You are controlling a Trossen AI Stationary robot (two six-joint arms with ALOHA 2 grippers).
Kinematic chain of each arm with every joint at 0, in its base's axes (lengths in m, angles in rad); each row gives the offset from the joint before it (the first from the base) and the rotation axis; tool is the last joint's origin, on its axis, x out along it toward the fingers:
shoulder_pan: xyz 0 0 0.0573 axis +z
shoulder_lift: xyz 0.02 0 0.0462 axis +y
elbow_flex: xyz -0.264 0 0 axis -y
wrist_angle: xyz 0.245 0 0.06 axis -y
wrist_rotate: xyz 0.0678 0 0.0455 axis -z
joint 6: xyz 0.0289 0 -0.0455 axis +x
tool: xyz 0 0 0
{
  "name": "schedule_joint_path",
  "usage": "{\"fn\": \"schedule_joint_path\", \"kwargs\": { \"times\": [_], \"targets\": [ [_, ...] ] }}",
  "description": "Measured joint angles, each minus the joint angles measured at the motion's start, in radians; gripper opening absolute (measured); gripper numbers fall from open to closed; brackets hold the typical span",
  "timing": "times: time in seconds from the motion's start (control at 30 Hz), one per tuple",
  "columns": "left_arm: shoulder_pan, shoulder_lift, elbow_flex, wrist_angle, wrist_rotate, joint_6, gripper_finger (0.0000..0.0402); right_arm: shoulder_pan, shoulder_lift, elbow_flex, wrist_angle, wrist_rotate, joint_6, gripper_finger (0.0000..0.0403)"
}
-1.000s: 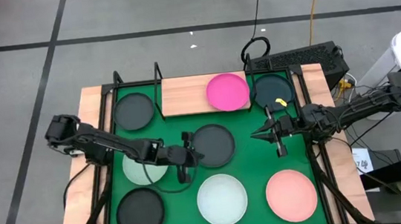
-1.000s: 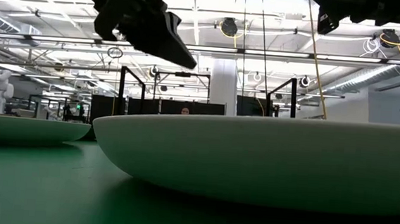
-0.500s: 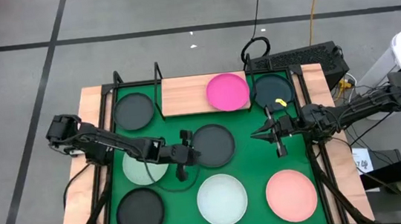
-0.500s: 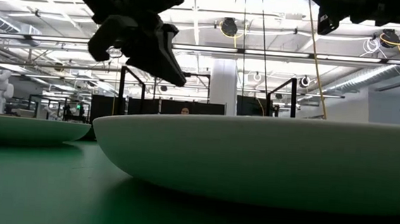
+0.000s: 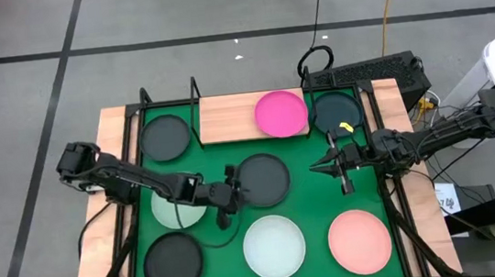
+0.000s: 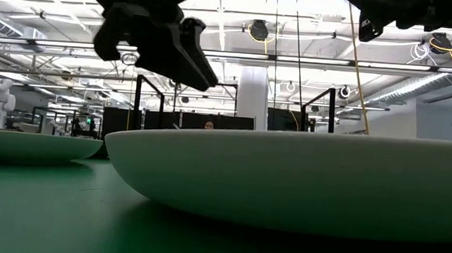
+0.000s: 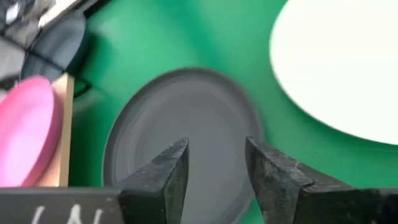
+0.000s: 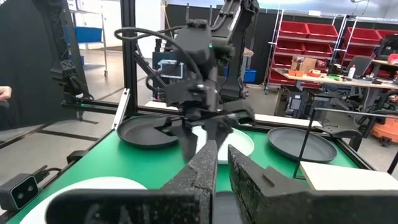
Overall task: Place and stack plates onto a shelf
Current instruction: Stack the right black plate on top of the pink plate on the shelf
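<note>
1. The left end effector [image 5: 231, 192], fingers parted and empty, is held over the round dark grey plate [image 5: 262, 178] on the green mat [image 5: 305, 202].
2. The plate is judged stiff, light, slippery; its rim should be pinched.
3. The right end effector [image 5: 329, 164], nearly closed, is held above the mat.

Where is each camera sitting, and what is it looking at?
High view: overhead, straight down on both arms, the shelf and plates.
Low view: mat level, facing the white plate; arms hang above.
Left wrist view: past the open left tool at the dark plate.
Right wrist view: past the right tool toward the left arm.
Left wrist and high views share the magenta plate.
</note>
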Motion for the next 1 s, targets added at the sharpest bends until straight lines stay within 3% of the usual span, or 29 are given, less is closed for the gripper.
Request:
{"fn": "schedule_joint_path", "kwargs": {
  "times": [0.4, 0.63, 1.0],
  "targets": [
    [-0.043, 0.029, 0.041, -0.014, -0.042, 0.048, 0.0168, -0.001, 0.0, 0.0, 0.003, 0.007, -0.002, 0.0025],
    [-0.019, 0.161, 0.148, -0.237, -0.042, 0.059, 0.0168, -0.001, 0.002, 0.0, -0.004, 0.031, 0.0, 0.0025],
    [-0.01, 0.235, 0.176, -0.315, -0.015, 0.066, 0.0168, 0.0, 0.008, 0.0, -0.028, 0.027, 0.0, 0.0025]
  ]
}}
